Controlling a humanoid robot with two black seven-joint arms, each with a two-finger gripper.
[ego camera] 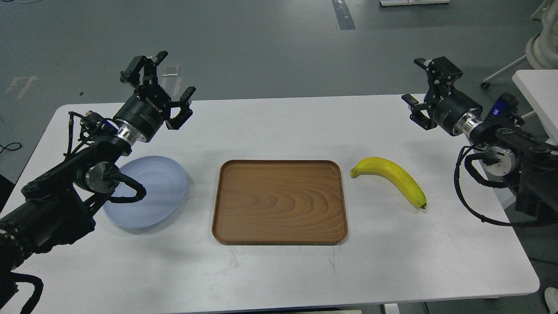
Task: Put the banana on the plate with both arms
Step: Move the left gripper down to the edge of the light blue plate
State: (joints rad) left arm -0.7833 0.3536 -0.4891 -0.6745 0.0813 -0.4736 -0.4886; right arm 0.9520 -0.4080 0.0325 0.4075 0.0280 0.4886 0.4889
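Observation:
A curved yellow banana (pixel 390 179) lies on the white table right of centre, greenish stem end toward the tray. The pale blue plate (pixel 157 194) rests on the left side of the table, its left part hidden behind my left arm. My left gripper (pixel 163 89) hangs open above the table's far left, behind the plate, with nothing between its fingers. My right gripper (pixel 418 89) is raised and open at the far right, well behind the banana and holding nothing.
A rectangular brown wooden tray (pixel 280 201) sits in the middle of the table (pixel 279 270) between plate and banana. Another white table (pixel 538 93) and a wheeled stand are off to the far right. Grey floor lies beyond the far edge.

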